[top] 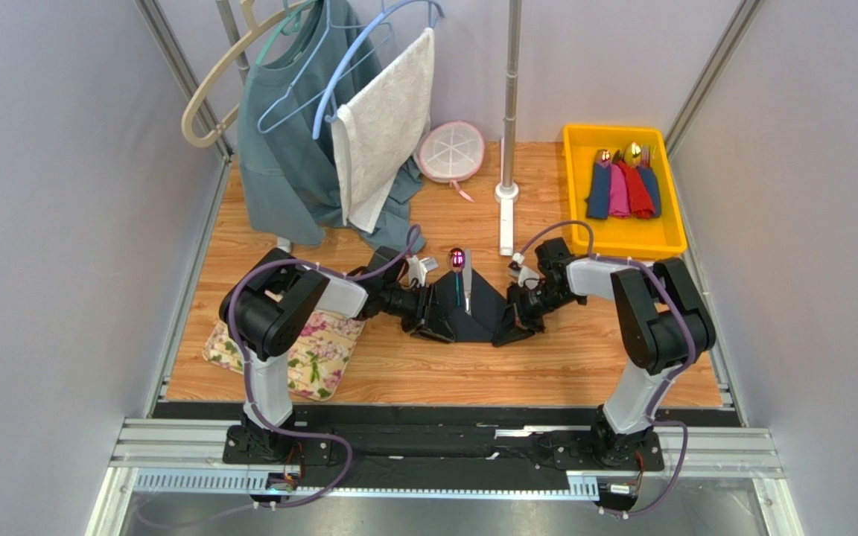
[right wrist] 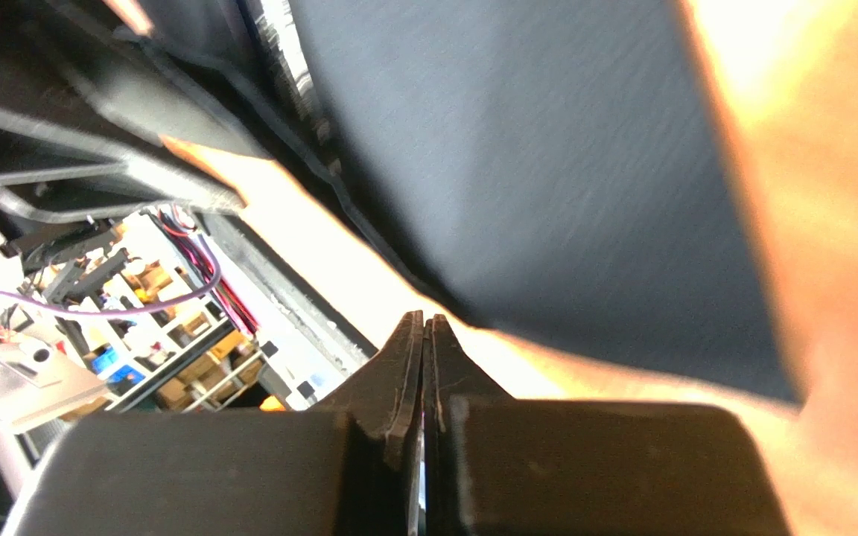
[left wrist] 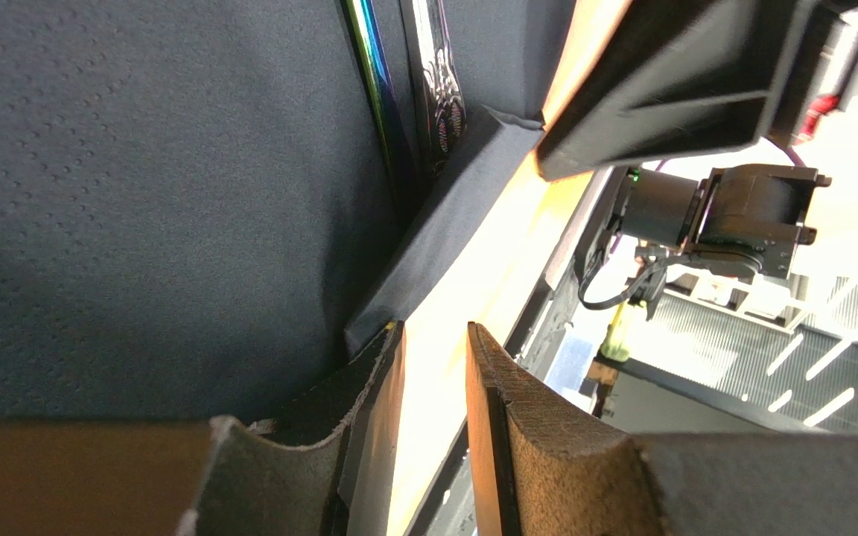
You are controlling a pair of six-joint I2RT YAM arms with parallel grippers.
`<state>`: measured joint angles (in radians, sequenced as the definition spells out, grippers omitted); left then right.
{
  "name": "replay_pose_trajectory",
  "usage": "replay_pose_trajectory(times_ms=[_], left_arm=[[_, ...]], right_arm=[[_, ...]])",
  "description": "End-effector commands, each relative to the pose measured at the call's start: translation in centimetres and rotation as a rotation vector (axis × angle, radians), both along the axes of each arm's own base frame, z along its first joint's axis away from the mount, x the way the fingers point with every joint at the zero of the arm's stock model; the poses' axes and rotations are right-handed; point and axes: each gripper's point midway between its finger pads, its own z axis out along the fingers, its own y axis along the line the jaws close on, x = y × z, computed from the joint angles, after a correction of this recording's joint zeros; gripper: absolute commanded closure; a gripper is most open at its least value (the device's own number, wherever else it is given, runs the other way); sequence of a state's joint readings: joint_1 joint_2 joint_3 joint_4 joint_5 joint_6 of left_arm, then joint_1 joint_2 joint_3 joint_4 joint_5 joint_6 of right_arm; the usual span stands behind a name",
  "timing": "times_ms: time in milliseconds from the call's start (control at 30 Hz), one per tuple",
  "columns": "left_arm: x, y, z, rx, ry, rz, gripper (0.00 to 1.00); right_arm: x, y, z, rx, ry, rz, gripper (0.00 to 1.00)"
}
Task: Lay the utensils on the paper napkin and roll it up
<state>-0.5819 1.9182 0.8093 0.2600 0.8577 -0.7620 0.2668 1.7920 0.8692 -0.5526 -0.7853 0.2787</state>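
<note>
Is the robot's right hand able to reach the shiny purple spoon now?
Probably yes. The spoon lies uncovered on the black napkin, close to the right hand; only another slim utensil lies between. The hand is shut, so it must open first.

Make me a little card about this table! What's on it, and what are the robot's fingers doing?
paper napkin: black, mid-table, near edge folded up
utensils: spoon with purple-pink bowl and another slim piece, lying on it
left fingers: apart, at napkin's left side
right fingers: shut at its right side; pinching it unclear
yellow tray: back right, holds wrapped cutlery
floral mat: near left
</note>
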Motion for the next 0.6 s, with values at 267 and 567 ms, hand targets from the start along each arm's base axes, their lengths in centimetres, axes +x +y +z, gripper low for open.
replay_pose_trajectory(times_ms=[267,567], left_arm=[[0.4,0.4,-1.0,0.022,-0.019,0.033,0.64],[0.6,0.3,-0.5,0.014,-0.037,0.034,0.64]], right_arm=[[2.4,4.4,4.9,0.133,-0.181,0.026,0.97],[1.4,3.5,0.8,0.026,-0.099,0.050,1.00]])
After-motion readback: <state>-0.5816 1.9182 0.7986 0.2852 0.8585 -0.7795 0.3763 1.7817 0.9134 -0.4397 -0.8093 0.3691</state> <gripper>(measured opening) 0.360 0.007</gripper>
